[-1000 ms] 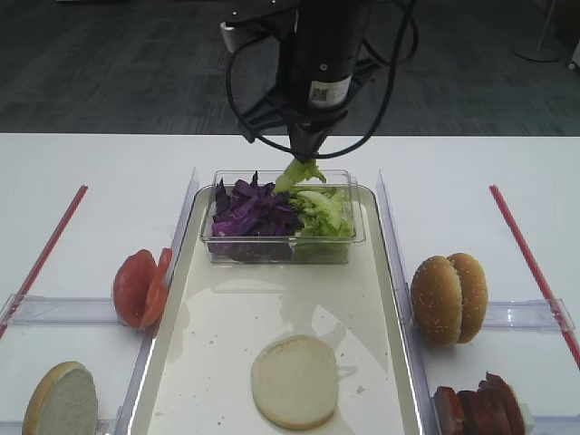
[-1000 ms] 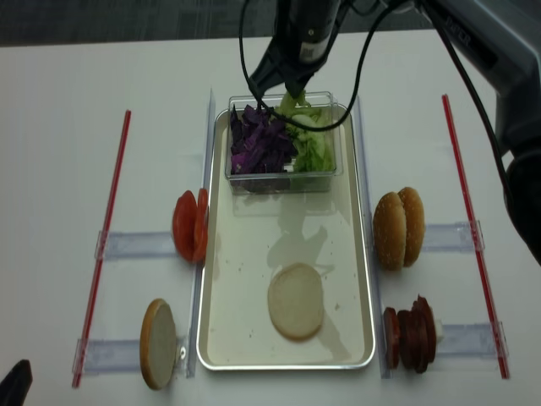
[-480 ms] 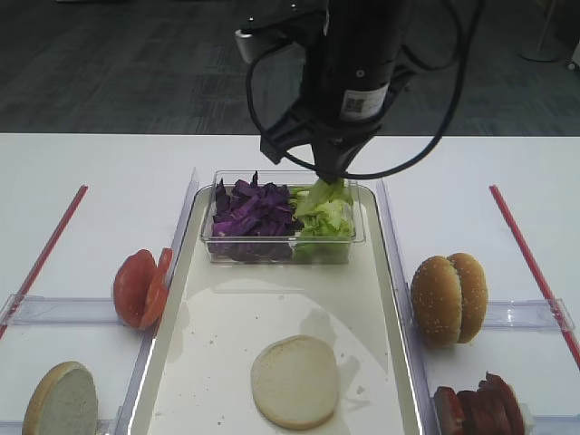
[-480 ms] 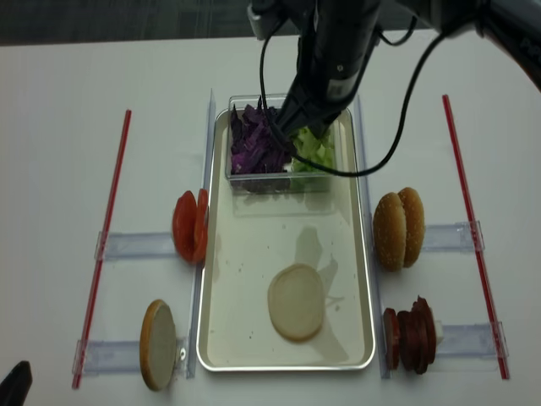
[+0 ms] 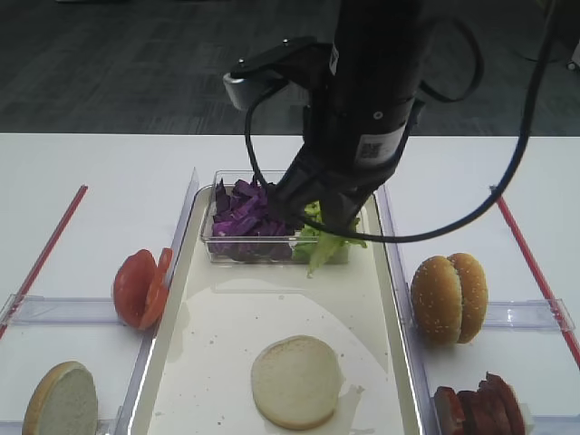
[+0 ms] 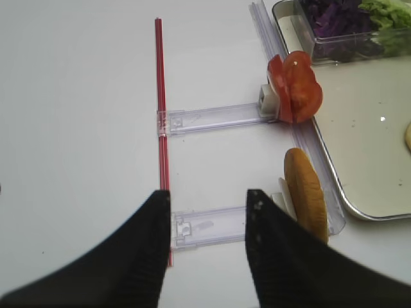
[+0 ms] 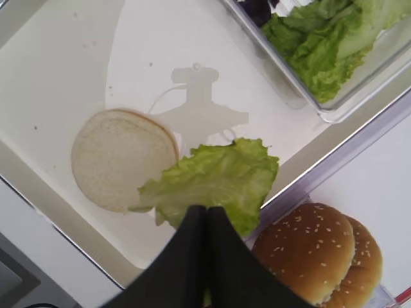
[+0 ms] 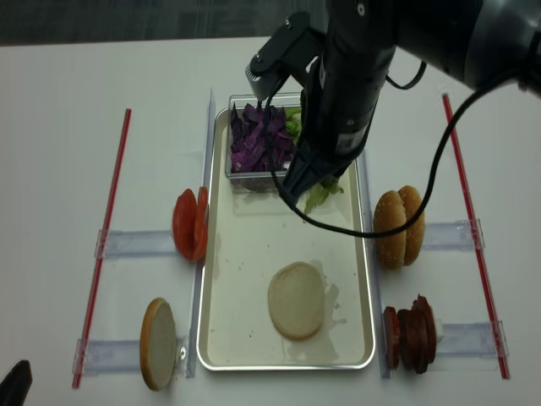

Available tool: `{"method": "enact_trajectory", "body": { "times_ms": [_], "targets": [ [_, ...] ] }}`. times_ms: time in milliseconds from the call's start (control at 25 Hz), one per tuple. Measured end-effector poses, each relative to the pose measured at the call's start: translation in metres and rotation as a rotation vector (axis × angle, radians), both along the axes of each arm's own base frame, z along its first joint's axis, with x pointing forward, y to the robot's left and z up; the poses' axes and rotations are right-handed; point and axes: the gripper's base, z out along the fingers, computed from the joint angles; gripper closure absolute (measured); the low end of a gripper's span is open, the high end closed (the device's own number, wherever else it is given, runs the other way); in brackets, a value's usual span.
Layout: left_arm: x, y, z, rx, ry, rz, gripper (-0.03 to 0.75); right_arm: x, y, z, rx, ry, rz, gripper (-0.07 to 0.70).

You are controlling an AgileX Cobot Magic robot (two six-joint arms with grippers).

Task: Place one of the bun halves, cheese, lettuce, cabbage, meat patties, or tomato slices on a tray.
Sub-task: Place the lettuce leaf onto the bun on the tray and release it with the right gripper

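Observation:
My right gripper (image 7: 207, 209) is shut on a ruffled green lettuce leaf (image 7: 215, 183), which hangs over the cream tray (image 5: 227, 308) just in front of the clear tub (image 5: 220, 243). A pale flat bun half (image 5: 294, 381) lies on the tray, closer to the camera than the leaf. In the tub are purple cabbage (image 5: 245, 213) and more lettuce (image 7: 321, 38). Beside the tray stand tomato slices (image 5: 140, 287), sesame bun halves (image 5: 449, 297), meat patties (image 5: 480, 408) and another bun half (image 5: 62, 401). My left gripper (image 6: 209, 196) is open above the table. Cheese is out of view.
Clear plastic holders (image 6: 212, 119) carry the food on either side of the tray. Red strips (image 5: 45, 249) (image 5: 530, 263) lie along the outer left and right of the white table. The right arm (image 8: 355, 76) and its cables loom over the tub.
The right arm came forward from over the tub toward the tray's open part, carrying the lettuce leaf with it. Its jaws stayed shut.

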Motion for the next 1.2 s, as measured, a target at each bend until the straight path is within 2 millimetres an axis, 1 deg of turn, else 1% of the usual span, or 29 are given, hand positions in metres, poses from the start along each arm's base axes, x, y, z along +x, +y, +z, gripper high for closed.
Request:
{"method": "enact_trajectory", "body": {
  "times_ms": [360,520,720,960,1200],
  "targets": [
    [0.0,0.0,0.0,0.0,0.0,0.0,0.444,-0.021,0.015,-0.013,0.036,0.021,0.095,0.603],
    [0.0,0.0,0.0,0.0,0.0,0.0,0.444,-0.03,0.021,-0.021,0.044,0.044,0.136,0.603],
    [0.0,0.0,0.0,0.0,0.0,0.0,0.444,-0.034,0.022,-0.031,0.046,0.045,0.166,0.603],
    [0.0,0.0,0.0,0.0,0.0,0.0,0.444,-0.041,0.024,-0.05,0.063,0.05,0.205,0.603],
    [0.0,0.0,0.0,0.0,0.0,0.0,0.444,-0.041,0.024,-0.058,0.089,0.014,0.228,0.603]
  ]
}}
